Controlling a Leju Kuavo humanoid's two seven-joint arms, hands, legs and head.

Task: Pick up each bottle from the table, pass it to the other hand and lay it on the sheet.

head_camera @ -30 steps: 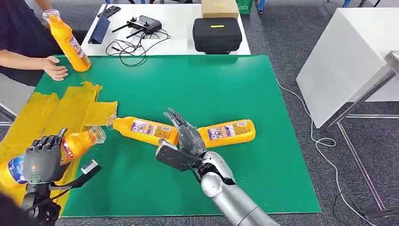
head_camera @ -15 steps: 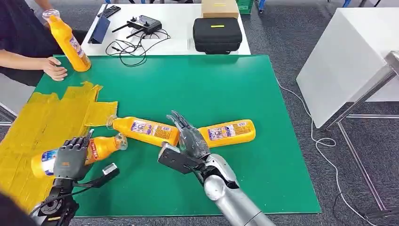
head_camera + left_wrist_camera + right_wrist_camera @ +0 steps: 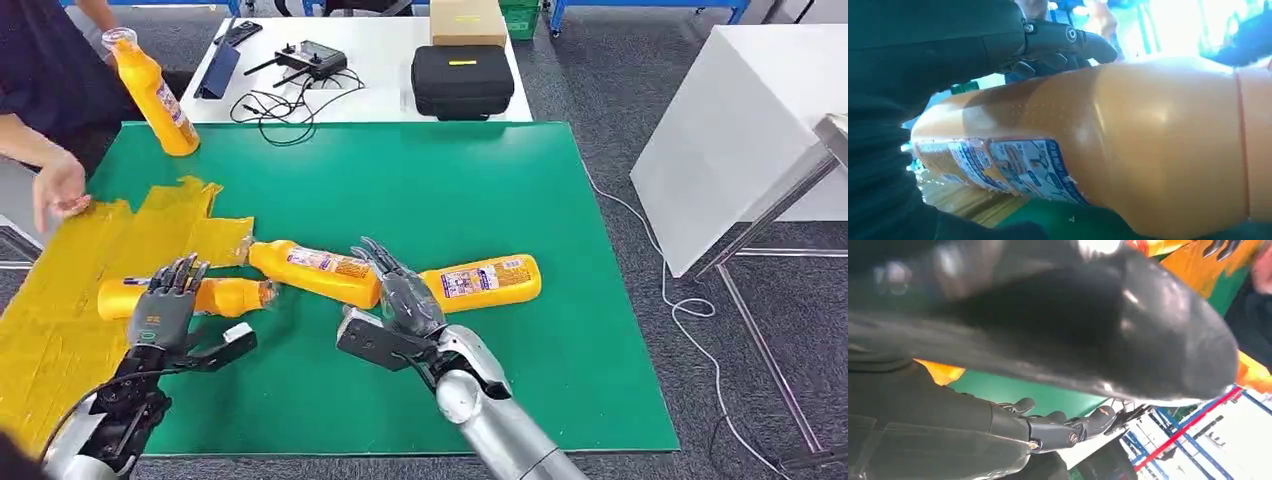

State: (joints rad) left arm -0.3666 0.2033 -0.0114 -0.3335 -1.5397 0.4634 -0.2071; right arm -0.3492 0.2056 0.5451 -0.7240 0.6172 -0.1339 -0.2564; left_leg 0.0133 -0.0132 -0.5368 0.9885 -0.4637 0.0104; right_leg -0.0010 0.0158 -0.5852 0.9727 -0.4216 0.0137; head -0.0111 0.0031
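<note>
Down onto the crinkly yellow sheet (image 3: 70, 300) has come the left hand (image 3: 163, 312) with its orange plastic bottle (image 3: 215, 297), which was up in the air a moment ago. Now this bottle lies flat under the left fingers (image 3: 1068, 36), its cap end sticking out past them onto the green tabletop (image 3: 420, 180). Those fingers are opened out over the top of the bottle, letting it go.

Two more orange bottles lie on the tabletop by the right hand (image 3: 405, 297). One (image 3: 315, 271) is just beside its fingertips, the other (image 3: 485, 281) pokes out on the far side. The right fingers (image 3: 378, 255) are spread apart and hold nothing.

A person's hand (image 3: 58, 190) has moved away from a standing orange bottle (image 3: 155, 92).
</note>
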